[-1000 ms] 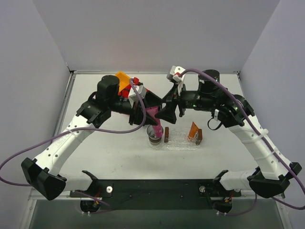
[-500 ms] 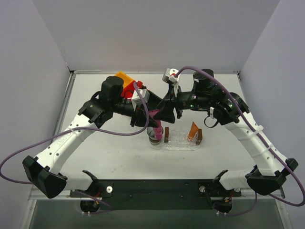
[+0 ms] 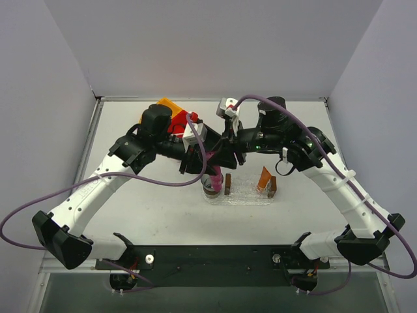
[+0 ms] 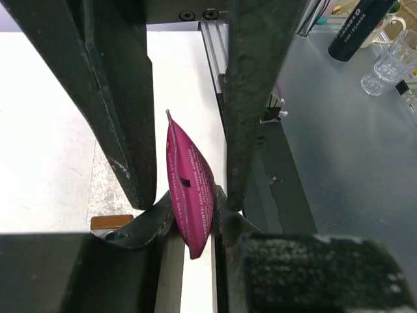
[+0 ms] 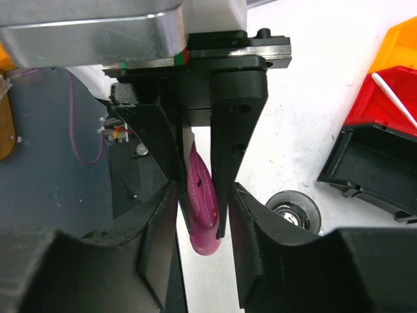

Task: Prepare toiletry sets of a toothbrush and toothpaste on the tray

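Nearest, at 6 o'clock: two arms, white-shelled with purple cables, rising from the near edge of the table [image 3: 163,215]. Its smooth white surface lies open toward 8 and 4 o'clock and is walled on three sides.

Tray [image 3: 249,197], one: clear bumpy plastic with rounded ends, just right of centre. Its middle is bare between two brown blocks [image 3: 228,184].

Toothpaste, two wedge-shaped tubes:
- Orange toothpaste tube [image 3: 264,177]: on the tray, tilted, beside the right-hand brown block.
- Magenta toothpaste tube [image 4: 187,171]: in the air over the tray's 9 o'clock end.

Round item [image 3: 210,189], one: dark core, clear rim, at that same end of the tray, below the tube.

Left gripper [image 4: 189,212]: black fingers pinched on the magenta tube's sides.

Right gripper [image 5: 204,190]: jaws part-way apart, straddling the same tube from the opposite side. Light shows between finger and tube, so it has no hold.

Bins, three, at 11 o'clock: orange bin [image 3: 167,106], red bin [image 3: 176,124] and black bin [image 5: 371,171]. All are angular hard plastic, partly hidden by the left arm.

Toothbrush [image 5: 392,96], one: a thin white stick lying across red bin plastic. Which bin holds it cannot be told.
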Motion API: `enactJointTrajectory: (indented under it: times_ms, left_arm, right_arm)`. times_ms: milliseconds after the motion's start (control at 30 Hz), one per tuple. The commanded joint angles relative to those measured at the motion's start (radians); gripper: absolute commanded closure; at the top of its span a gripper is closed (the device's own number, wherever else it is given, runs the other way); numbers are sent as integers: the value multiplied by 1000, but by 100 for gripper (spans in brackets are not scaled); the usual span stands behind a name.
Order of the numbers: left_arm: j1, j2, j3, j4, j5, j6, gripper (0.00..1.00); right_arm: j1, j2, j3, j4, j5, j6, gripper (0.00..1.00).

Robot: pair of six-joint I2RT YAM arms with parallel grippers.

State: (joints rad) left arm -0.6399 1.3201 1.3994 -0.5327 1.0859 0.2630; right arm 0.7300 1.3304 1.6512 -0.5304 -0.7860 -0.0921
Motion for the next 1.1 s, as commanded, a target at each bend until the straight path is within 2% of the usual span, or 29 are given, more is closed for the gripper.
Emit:
enactJointTrajectory:
  times_ms: [0,133,300,400,433,533,567,633,667,733,900,1067]
  left_arm:
    - [-6,-4,64,-13,8,44,100]
    - [-10,-9,62,-26,0,58,100]
    - [-14,-15,58,-61,-26,99,100]
    - [-14,-25,44,-70,-52,122,99]
    - [-14,-30,33,-69,-58,125,88]
    - [-14,-53,13,-40,-89,117,70]
    - [-14,-62,1,-32,-98,116,59]
    - [-12,-73,-7,-12,-127,104,47]
    - [-12,-81,-14,-6,-138,101,35]
    - [-7,-96,-23,0,-179,97,30]
    - [34,-182,-100,80,-257,65,27]
    - [129,-251,-149,105,-307,29,26]
  right_arm:
    - [17,16,-11,0,-9,-38,70]
    - [26,19,-13,-14,8,-55,78]
    - [34,21,-2,-39,48,-87,100]
    - [39,9,-7,-51,80,-107,100]
    - [37,0,-10,-54,97,-112,100]
    - [37,-19,-24,-54,126,-123,100]
    - [39,-22,-25,-54,149,-127,100]
    - [37,-33,-31,-54,183,-138,100]
    - [36,-36,-33,-52,220,-143,100]
    - [31,-51,-47,-45,252,-155,100]
    - [13,-108,-142,42,384,-159,100]
    - [-18,-217,-362,259,491,-144,100]
